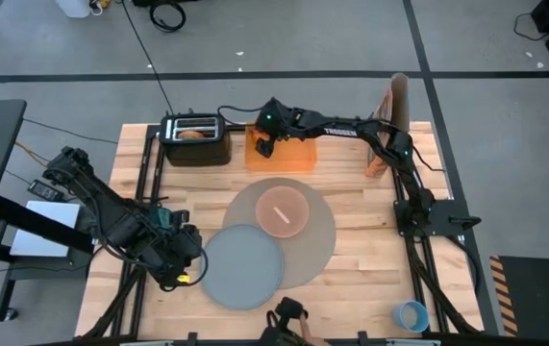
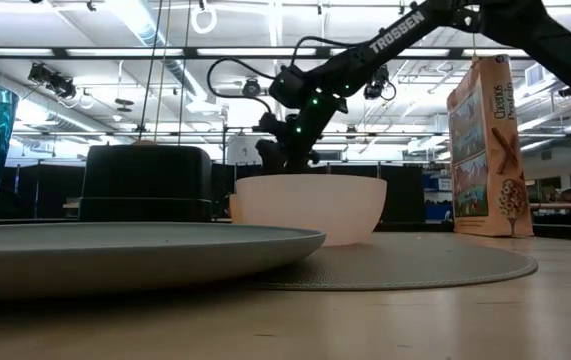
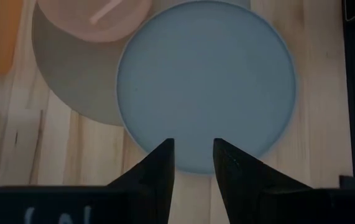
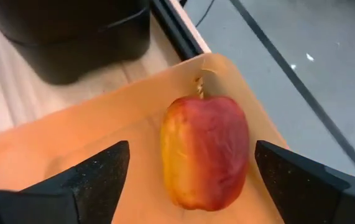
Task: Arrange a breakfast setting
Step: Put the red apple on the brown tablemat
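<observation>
A red and yellow apple [image 4: 205, 152] lies on its side on the orange tray [image 1: 293, 157] at the table's far side. My right gripper [image 4: 191, 149] [image 1: 262, 146] stands open over it, one finger on either side, apart from it. The pale pink bowl [image 1: 282, 210], a slim spoon [image 1: 279, 211] in it, rests on the taupe mat [image 1: 317, 245]. The grey plate [image 1: 240, 266] overlaps the mat's near left part. My left gripper [image 3: 193, 143] [image 1: 187, 266] hovers open above the plate's left rim. A bagel [image 1: 192, 135] sticks out of the black toaster [image 1: 197, 146].
A cereal box [image 1: 389, 125] stands at the far right, close beside my right arm. The small blue cup [image 1: 411, 315] sits at the near right corner. A dark device [image 1: 288, 317] sits at the near edge. Bare wood shows right of the mat.
</observation>
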